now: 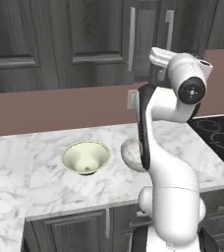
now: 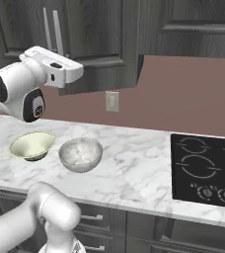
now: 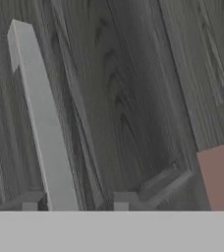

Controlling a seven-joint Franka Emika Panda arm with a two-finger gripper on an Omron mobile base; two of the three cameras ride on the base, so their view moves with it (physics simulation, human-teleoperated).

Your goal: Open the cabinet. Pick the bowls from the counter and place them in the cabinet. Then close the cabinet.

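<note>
The dark grey wall cabinet (image 1: pixel 99 39) has its left door closed and its right door partly open, its two silver bar handles (image 1: pixel 131 32) side by side at the centre. My gripper (image 3: pixel 77 203) is raised right up to the doors and is open. One bar handle (image 3: pixel 40 113) runs down between the fingertips (image 3: pixel 30 204), nearer the left one, and neither visibly touches it. On the white marble counter (image 1: pixel 45 182) below, the cream bowl (image 1: pixel 86 157) stands upright. The marbled grey-white bowl (image 2: pixel 80 154) stands just to its right, partly hidden behind my arm in the left base view.
A black cooktop (image 2: pixel 206 168) is set into the counter at the right. A wall outlet (image 2: pixel 111 101) sits on the reddish-brown backsplash under the cabinet. Low dark cabinets (image 1: pixel 74 229) with short handles run below the counter's front edge.
</note>
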